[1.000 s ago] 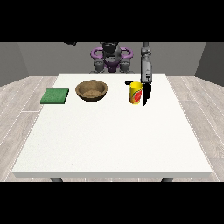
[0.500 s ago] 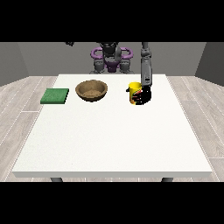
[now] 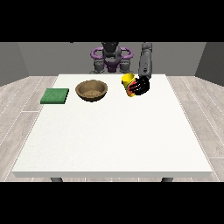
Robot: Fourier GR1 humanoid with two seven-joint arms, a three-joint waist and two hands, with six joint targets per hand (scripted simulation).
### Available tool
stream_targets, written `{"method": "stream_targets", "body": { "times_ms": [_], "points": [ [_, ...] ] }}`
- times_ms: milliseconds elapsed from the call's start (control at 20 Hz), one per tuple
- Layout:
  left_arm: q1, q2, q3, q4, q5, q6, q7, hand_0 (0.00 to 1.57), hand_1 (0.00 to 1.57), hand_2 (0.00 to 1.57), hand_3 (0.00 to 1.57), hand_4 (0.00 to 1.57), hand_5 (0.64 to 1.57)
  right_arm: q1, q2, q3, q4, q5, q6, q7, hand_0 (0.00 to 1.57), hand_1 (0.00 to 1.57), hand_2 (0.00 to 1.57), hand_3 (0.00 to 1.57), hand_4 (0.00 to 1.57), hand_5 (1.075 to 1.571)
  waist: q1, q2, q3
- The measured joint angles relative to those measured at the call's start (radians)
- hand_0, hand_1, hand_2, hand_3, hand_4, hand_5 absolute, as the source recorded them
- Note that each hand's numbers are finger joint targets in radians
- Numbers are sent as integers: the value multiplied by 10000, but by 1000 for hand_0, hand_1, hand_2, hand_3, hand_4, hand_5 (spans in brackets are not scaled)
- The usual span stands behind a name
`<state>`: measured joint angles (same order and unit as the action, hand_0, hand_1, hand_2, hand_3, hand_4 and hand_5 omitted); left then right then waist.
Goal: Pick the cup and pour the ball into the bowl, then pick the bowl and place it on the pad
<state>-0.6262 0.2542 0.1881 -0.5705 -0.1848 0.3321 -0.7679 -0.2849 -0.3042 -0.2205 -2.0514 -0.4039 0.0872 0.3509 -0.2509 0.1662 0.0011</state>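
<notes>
— Where's the cup?

— Yellow cup (image 3: 128, 84) is far right, tilted — I see the hand at the view's right (image 3: 141, 86) with black fingers curled round it. Wooden bowl (image 3: 91, 90) just left, green pad (image 3: 55, 96) beyond.

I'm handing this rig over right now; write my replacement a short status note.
Hand at the view's right: fingers curled round the yellow cup, tilted toward the bowl.
Other hand: not in view.
Brown bowl: on the table, between the cup and the green pad.
Ball: can't be seen.
Done: cup grasped.
Left: pour into the bowl, then set the bowl on the pad.
</notes>
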Motion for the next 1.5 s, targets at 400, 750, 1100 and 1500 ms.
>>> {"method": "stream_targets", "body": {
  "times_ms": [400,750,1100,1500],
  "points": [
    [-1311,-248,-1327,308,-2123,2394,2192,1405,1405,1571,1571,1058,1548,-303,-30,-12,706,-1,197,-223,0,0,0,0,298,1562,-101,-167,-1],
    [-2198,-506,-2251,913,-3822,3866,4065,1358,1358,1571,1571,843,1566,-372,-1,-57,1179,-36,416,-496,0,0,0,0,338,1562,-150,-132,-2],
    [-3237,-313,-3857,2187,-6635,5254,6432,1337,1337,1503,1571,816,1537,-522,300,345,1742,366,292,-658,0,0,0,0,370,1565,-144,-492,14],
    [-4285,-1370,-6366,3791,-10064,4799,9367,1469,1469,1571,1571,982,1490,-494,541,541,2824,758,297,-1039,0,0,0,0,381,1565,74,-1267,22]
  ]
}}
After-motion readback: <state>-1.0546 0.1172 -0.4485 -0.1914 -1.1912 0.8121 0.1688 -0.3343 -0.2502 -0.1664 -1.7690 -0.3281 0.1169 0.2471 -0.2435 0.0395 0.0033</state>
